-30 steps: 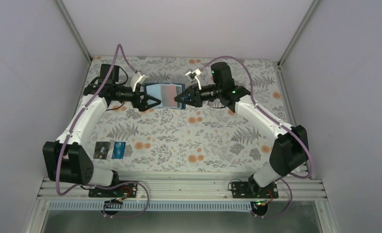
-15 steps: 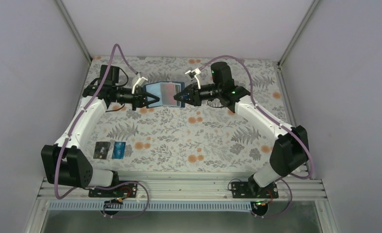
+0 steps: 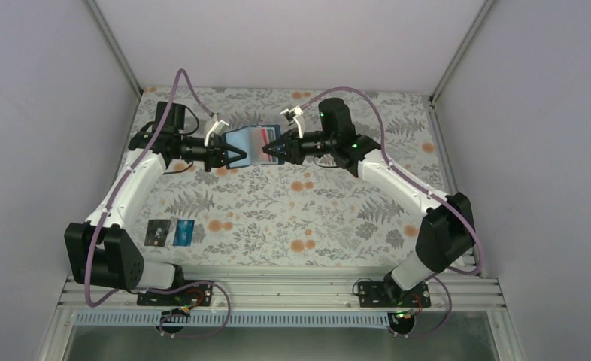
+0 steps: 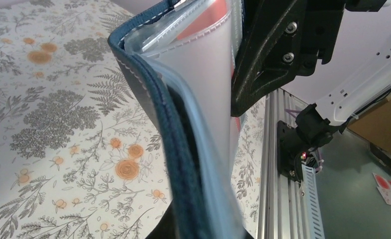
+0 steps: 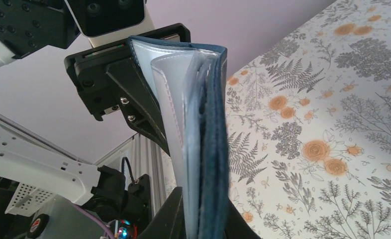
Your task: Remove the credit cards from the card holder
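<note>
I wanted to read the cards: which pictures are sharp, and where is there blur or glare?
Top external view: evenly lit and sharp, but the card holder is tiny. Left wrist view: the holder's near edge looks soft, its clear pocket washed pale. Right wrist view: holder edge-on, crisp, no glare.

Soft, even light fills the overhead view; the grey floral table cloth (image 3: pixel 292 210) carries only faint shadows around the navy blue booklet-like card holder (image 3: pixel 251 143). In both wrist views that holder's near end blurs close to the lens, its clear plastic pockets (image 4: pixel 208 99) washed pale by glare, the cloth behind it sharper
</note>
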